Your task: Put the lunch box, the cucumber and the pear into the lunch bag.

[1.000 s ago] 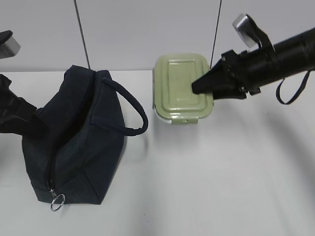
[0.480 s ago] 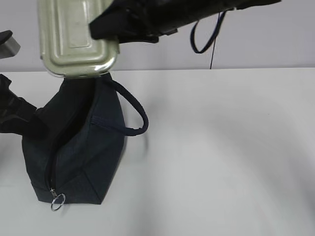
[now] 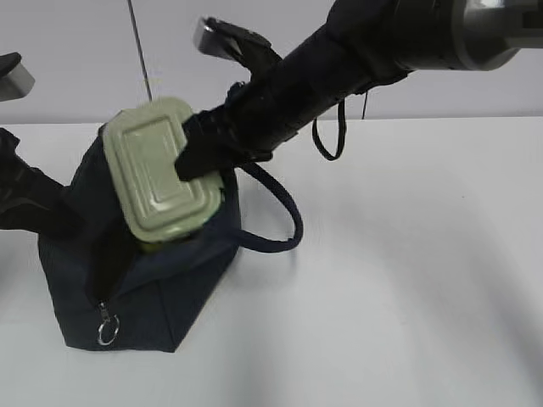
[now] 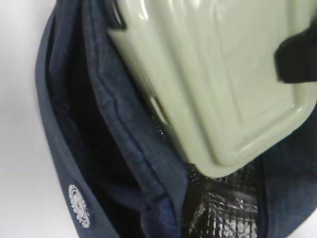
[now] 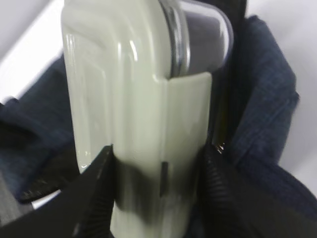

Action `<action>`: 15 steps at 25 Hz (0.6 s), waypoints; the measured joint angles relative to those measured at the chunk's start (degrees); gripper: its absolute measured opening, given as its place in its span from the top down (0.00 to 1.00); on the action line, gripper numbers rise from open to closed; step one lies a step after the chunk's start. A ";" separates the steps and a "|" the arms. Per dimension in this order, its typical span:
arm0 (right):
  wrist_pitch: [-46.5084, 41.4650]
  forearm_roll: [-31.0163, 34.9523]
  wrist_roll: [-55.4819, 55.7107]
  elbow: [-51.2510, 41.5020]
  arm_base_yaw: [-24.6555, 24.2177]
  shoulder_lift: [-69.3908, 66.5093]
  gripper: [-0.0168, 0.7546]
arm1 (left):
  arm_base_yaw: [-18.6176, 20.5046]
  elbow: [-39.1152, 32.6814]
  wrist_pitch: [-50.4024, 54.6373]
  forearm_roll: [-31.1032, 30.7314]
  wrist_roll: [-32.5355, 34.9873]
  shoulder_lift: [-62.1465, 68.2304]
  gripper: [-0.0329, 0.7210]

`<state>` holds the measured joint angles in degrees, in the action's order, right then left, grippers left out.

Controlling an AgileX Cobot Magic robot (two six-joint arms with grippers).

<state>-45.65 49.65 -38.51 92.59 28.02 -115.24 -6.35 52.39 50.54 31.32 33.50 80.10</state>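
Exterior view: the right gripper [image 3: 199,153] pinches the sage-green, rounded-rectangular lunch box [image 3: 161,174], tilted and partly sunk into the open mouth of the boxy navy fabric lunch bag [image 3: 161,288] — the left gripper [image 3: 34,208] sits at the bag's left side, jaws hidden, state unclear.

Left wrist view: the box lid [image 4: 218,84] lies over the bag's silver foil lining [image 4: 223,218].

Right wrist view: ridged black fingers [image 5: 96,193] clamp the box [image 5: 133,124] on both faces, above the bag [image 5: 262,114].
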 joint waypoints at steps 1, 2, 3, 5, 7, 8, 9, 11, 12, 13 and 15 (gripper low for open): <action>-1.37 -4.76 2.33 0.00 0.00 -0.13 0.52 | 0.00 0.00 0.00 0.04 0.00 0.00 0.98; -2.36 -7.67 4.19 0.00 0.00 -0.13 0.52 | 0.00 0.00 0.00 0.18 0.00 0.00 0.98; -3.43 -10.49 6.23 0.00 0.00 -0.13 0.52 | 0.00 0.00 -0.05 0.18 0.00 0.00 0.98; -4.47 -13.18 8.78 0.00 0.00 -0.23 0.52 | 0.00 0.00 -0.17 0.25 0.00 0.00 0.98; -4.65 -13.17 9.53 0.00 0.00 -0.23 0.52 | 0.00 0.00 -0.17 0.25 0.00 0.00 0.98; -4.65 -13.04 9.78 0.00 0.08 -0.23 0.52 | 0.00 0.00 -0.17 0.25 0.00 0.00 0.98; -4.65 -12.93 9.91 0.00 0.26 -0.35 0.52 | 0.00 0.00 -0.17 0.25 0.00 0.00 0.98; -4.65 -12.72 9.91 0.09 0.81 -0.76 0.52 | 0.00 0.00 -0.17 0.25 0.00 0.00 0.98; -4.55 -12.58 10.01 0.36 1.04 -1.21 0.52 | 0.00 0.00 -0.17 0.20 0.00 0.00 0.98; -4.55 -12.58 10.01 0.75 1.54 -1.70 0.52 | 0.00 0.00 -0.17 0.20 0.00 0.00 0.98; -4.44 -12.58 10.14 1.78 2.52 -2.60 0.52 | 0.00 0.00 -0.17 0.20 0.00 0.00 0.98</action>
<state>-50.09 37.07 -28.37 94.37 30.54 -117.84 -6.35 52.39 50.37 31.52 33.50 80.10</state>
